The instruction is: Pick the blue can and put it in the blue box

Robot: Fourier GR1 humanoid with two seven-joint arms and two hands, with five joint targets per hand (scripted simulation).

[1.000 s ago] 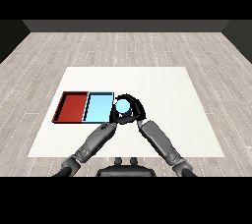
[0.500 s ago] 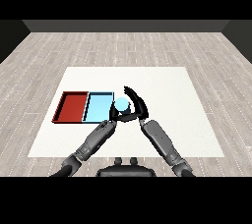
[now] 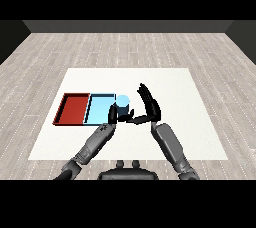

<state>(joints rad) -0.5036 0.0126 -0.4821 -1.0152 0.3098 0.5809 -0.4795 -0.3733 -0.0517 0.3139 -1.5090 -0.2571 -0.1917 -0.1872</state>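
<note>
The blue can (image 3: 122, 103) stands upright at the right end of the light blue tray (image 3: 99, 110). My right hand (image 3: 148, 106) is just right of the can and open. Its fingers point straight up and away from the can, and its thumb reaches left toward the can's foot. A narrow gap shows between the fingers and the can. My left hand (image 3: 113, 116) hovers at the tray's right front corner, against the can's lower left side. Its fingers are closed round the can and hold it. It hides the can's base.
The red tray (image 3: 73, 108) lies directly left of the light blue tray, sharing a wall with it. Both trays sit on the left half of the white table (image 3: 190, 122). Both forearms come in from the table's front edge.
My right hand was curled round the can; its fingers have spread straight and drawn off to the right. The can has stayed at the tray's right end. The left hand has stayed put.
</note>
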